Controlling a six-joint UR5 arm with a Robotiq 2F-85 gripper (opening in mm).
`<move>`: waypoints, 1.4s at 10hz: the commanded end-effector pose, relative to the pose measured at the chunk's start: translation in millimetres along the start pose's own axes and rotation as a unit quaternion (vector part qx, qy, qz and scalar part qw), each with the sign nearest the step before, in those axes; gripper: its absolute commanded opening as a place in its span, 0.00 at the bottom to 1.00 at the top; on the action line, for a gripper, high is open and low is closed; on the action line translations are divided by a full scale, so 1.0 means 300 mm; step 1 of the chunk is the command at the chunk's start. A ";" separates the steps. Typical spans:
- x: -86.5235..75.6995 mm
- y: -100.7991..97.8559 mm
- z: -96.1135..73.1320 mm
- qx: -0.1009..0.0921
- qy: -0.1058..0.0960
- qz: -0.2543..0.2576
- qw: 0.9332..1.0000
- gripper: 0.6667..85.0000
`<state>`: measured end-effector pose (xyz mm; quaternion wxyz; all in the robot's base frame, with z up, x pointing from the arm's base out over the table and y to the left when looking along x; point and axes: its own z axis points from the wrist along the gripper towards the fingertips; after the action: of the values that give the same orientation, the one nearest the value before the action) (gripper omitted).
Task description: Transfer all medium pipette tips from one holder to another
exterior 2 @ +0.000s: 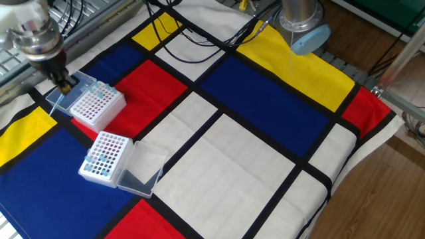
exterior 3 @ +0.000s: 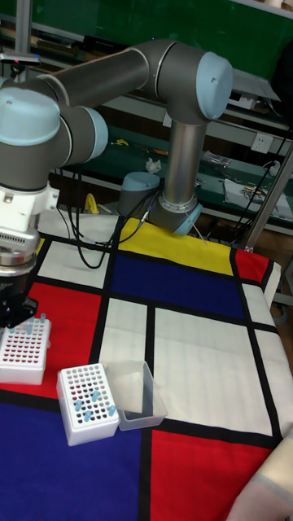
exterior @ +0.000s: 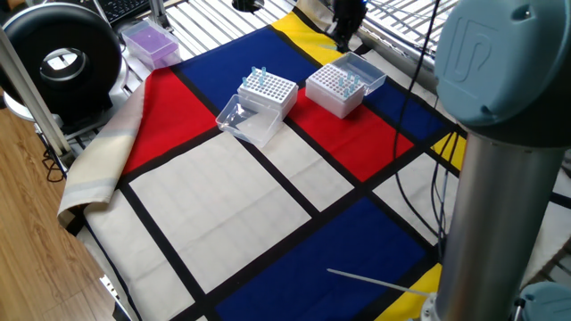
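Nearest, relative to the far holder (exterior 2: 97, 106): near holder (exterior 2: 104, 155) with open clear lid (exterior 2: 142, 170), several medium pipette tips (exterior 2: 99, 160) seated inside. More tips in the far holder itself. Gripper (exterior 2: 65, 86) low over its far edge, pinching one tip (exterior 2: 56, 103). Beyond, robot base (exterior 2: 302, 23).

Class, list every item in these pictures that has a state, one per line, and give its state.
Gripper: holding a pipette tip, beside the far tip box.
Far tip box: lid open, few tips at one edge.
Near tip box: clear lid open flat, several tips.
Purple box: closed.
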<state>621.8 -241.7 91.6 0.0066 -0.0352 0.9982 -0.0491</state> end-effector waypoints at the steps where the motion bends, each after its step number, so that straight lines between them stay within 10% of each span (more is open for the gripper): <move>1: 0.130 -0.010 0.022 -0.008 0.045 0.001 0.999 0.01; 8: 0.259 -0.003 0.064 -0.027 0.097 -0.017 0.995 0.01; 14: 0.274 0.011 0.086 -0.039 0.092 -0.016 0.995 0.01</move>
<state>540.7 -249.7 67.3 -0.0921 -0.0486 0.9943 -0.0227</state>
